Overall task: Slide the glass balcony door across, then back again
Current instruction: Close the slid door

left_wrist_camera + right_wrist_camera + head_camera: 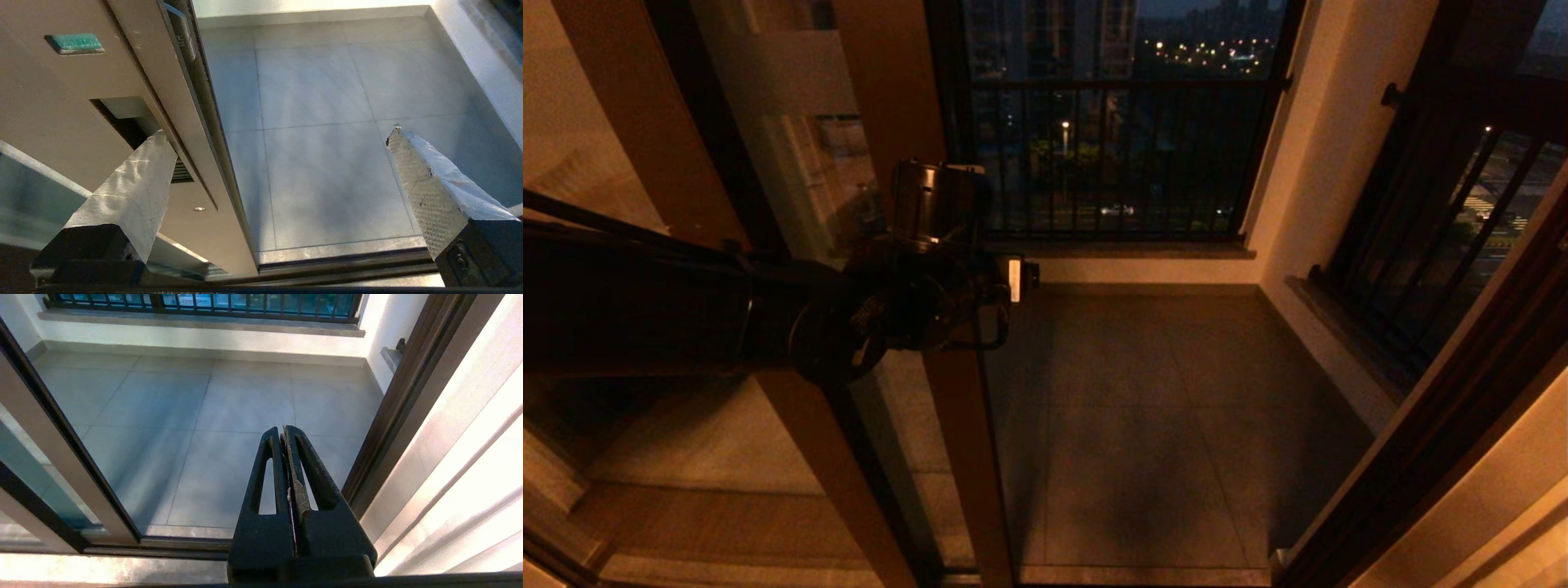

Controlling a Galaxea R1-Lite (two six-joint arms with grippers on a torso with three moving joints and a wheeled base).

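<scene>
The glass balcony door (960, 425) stands pushed to the left, its brown frame running down the middle-left of the head view, and a frosted band (776, 73) shows near the top of the glass. My left gripper (1001, 290) is at the door's free edge and is open. In the left wrist view the left gripper (278, 131) straddles that edge. One finger (135, 183) has its tip at the recessed handle slot (122, 116), and the other finger (425, 183) hangs free over the balcony floor. My right gripper (282, 430) is shut on nothing, low before the opening, outside the head view.
The doorway opens onto a grey tiled balcony floor (1160, 408). A black-barred railing window (1111, 147) closes the far side, and another barred window (1445, 220) is on the right. The dark door jamb (1445, 441) bounds the opening on the right, and the floor track (347, 265) runs below.
</scene>
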